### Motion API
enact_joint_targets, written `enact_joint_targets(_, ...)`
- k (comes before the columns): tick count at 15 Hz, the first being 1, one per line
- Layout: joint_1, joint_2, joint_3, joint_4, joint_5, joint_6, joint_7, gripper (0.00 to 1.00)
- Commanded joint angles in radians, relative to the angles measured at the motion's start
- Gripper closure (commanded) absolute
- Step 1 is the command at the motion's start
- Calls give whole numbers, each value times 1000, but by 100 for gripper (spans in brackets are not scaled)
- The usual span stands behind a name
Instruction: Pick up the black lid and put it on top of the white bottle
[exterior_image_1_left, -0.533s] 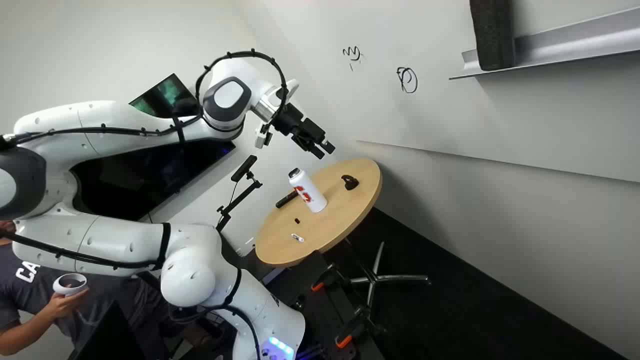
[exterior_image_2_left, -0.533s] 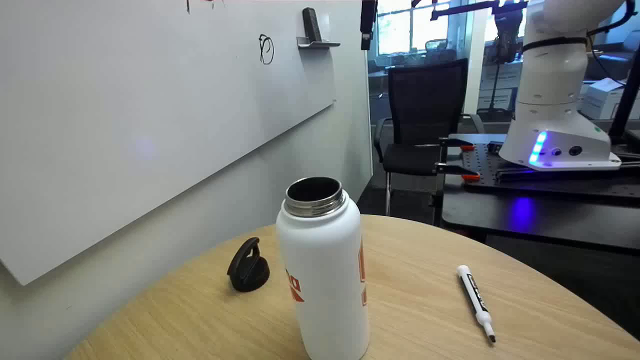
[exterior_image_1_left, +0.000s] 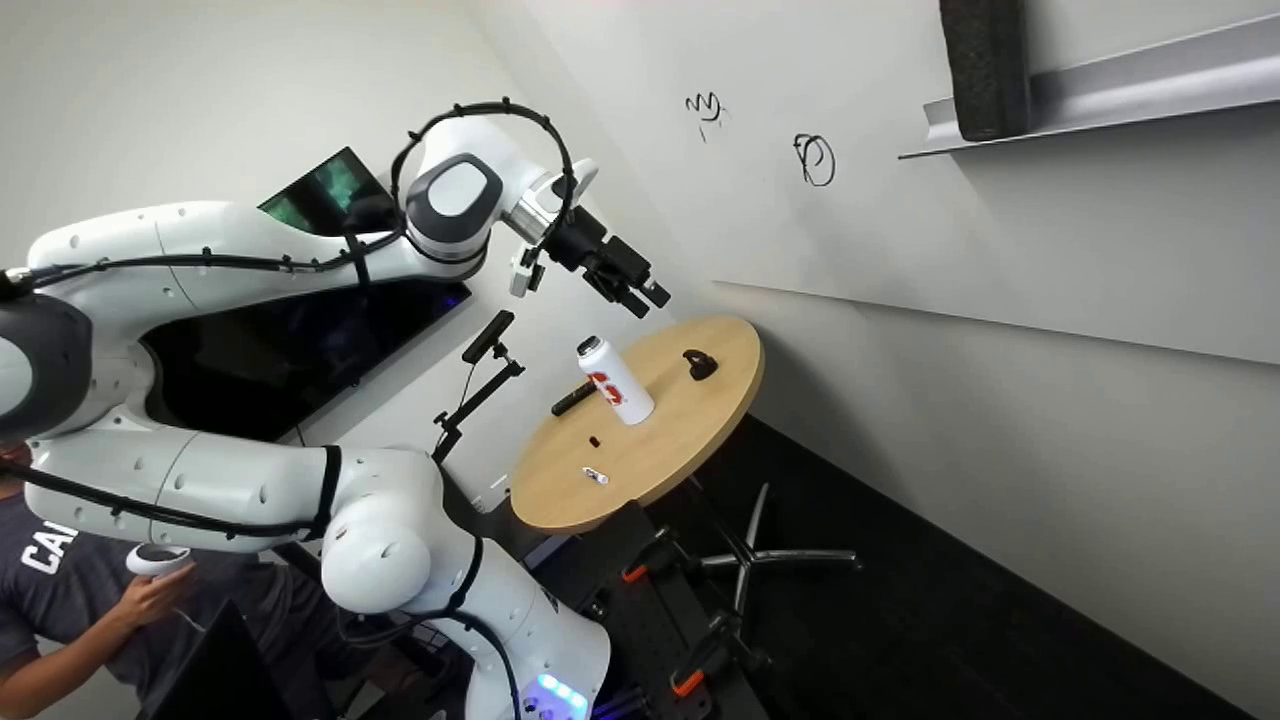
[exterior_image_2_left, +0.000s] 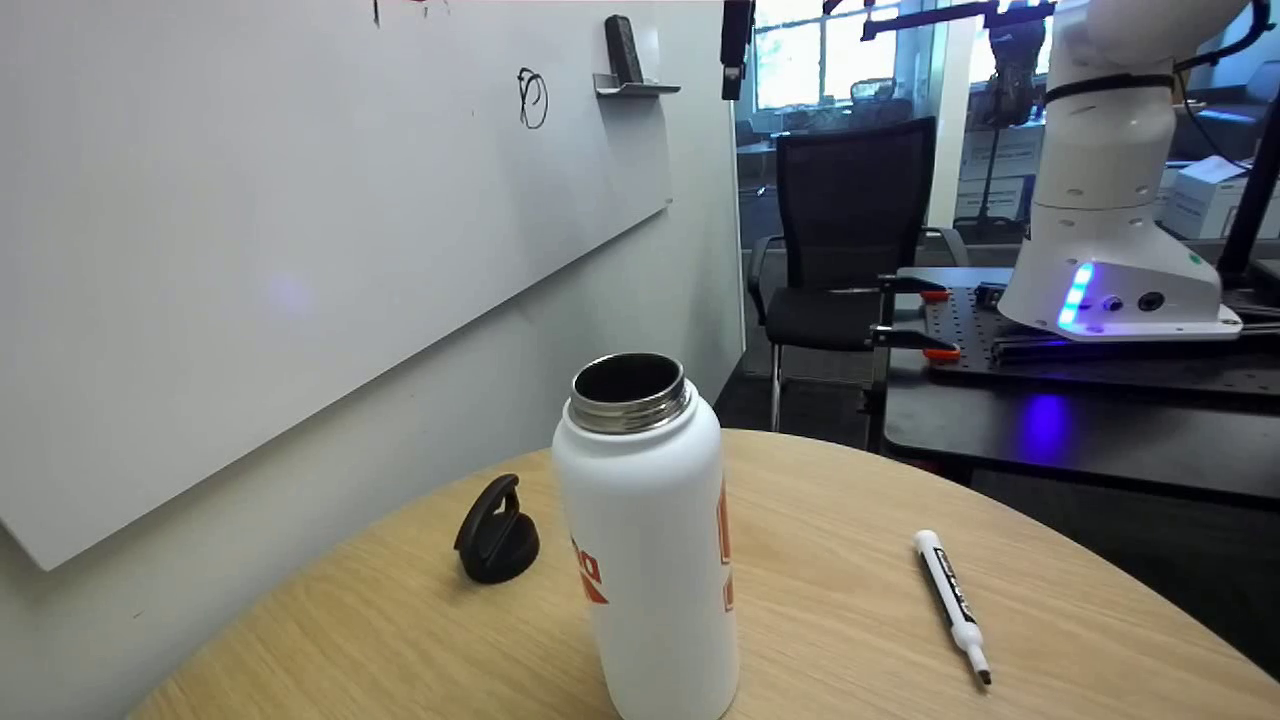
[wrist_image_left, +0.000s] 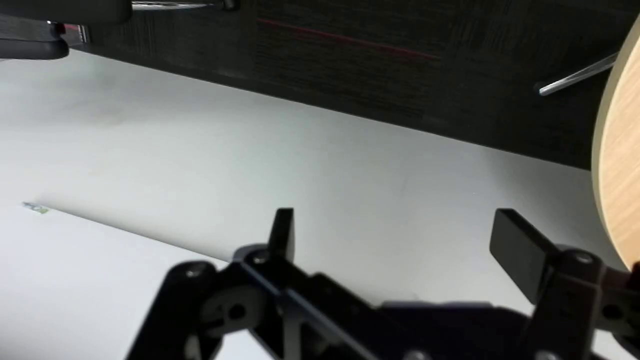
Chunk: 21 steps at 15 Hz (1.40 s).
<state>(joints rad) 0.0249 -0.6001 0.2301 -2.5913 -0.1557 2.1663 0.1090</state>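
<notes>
On the table (exterior_image_2_left: 820, 560) in an exterior view, lid (exterior_image_2_left: 505, 550) left of bottle (exterior_image_2_left: 650, 540), marker (exterior_image_2_left: 951, 600) right.

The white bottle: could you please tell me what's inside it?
Only a dark upper interior shows in the open white bottle; its sides hide the bottom and any contents.

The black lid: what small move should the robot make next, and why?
Probably ease the gripper sideways toward the black lid before any lowering. It is open and empty; the lid lies on the wooden table, apart from the uncapped white bottle. The wrist view shows just part of the table, and no lid can be made out there, so alignment seems lacking.
</notes>
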Motion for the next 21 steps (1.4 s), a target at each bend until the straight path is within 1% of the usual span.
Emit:
enact_joint_targets(1,22,3,-20,3,-14,-5,11,0)
enact_joint_targets(8,22,3,-20,3,-14,-5,11,0)
enact_joint_targets(11,41,40,19,56,-63,21,-5,0)
enact_joint_targets(14,105,112,47,144,-89,76,-53,0)
enact_joint_targets(17,180,227,70,252,-60,121,-116,0)
enact_joint_targets(19,222,301,76,315,-48,151,-171,0)
enact_joint_targets(21,263,355,64,354,-23,192,-254,0)
